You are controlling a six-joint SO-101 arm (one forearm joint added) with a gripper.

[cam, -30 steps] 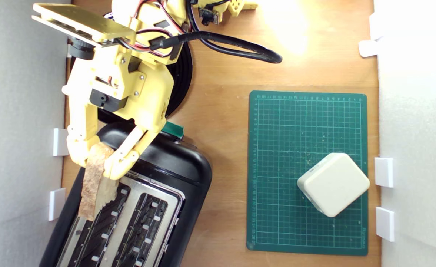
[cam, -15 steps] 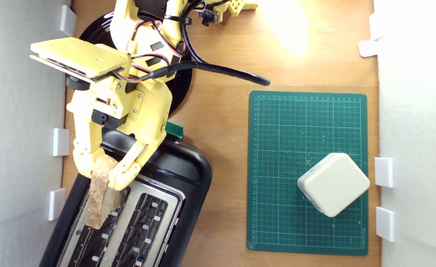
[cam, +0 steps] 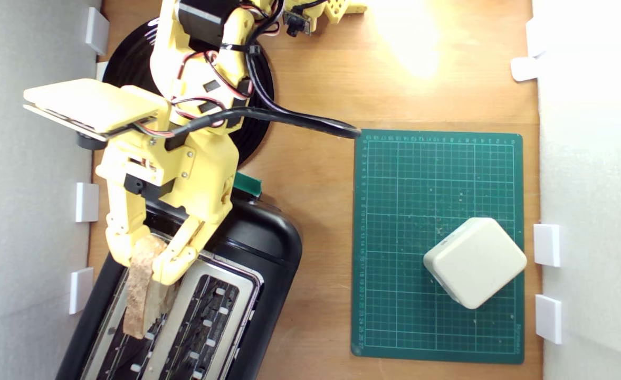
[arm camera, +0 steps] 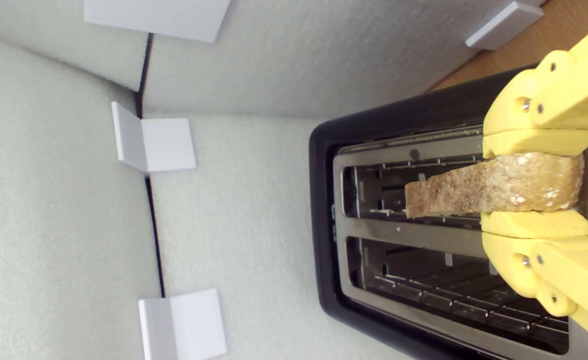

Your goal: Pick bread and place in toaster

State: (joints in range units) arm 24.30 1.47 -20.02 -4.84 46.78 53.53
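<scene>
My yellow gripper (cam: 144, 259) is shut on the bread (cam: 140, 287), a thin slice with a tan-brown crust, held on edge. The slice hangs over the slot of the black toaster (cam: 268, 248) nearer the exterior view's left. In the wrist view the bread (arm camera: 478, 192) sits pinched between the two yellow fingertips (arm camera: 536, 142), lined up above one open slot of the toaster (arm camera: 323, 200). The toaster's silver top plate (cam: 231, 274) and green lever (cam: 248, 184) show. How far the slice's lower edge reaches into the slot I cannot tell.
A green cutting mat (cam: 437, 174) lies at the exterior view's right with a cream-white rounded block (cam: 474, 262) on it. A round black plate (cam: 131, 63) sits behind the arm. White foam walls (cam: 25, 211) with white clips stand close beside the toaster. A black cable (cam: 299, 119) trails over the wooden table.
The gripper with the bread has moved along the toaster toward the exterior view's bottom, bringing the slice further over the slot. The cable has swung with the arm.
</scene>
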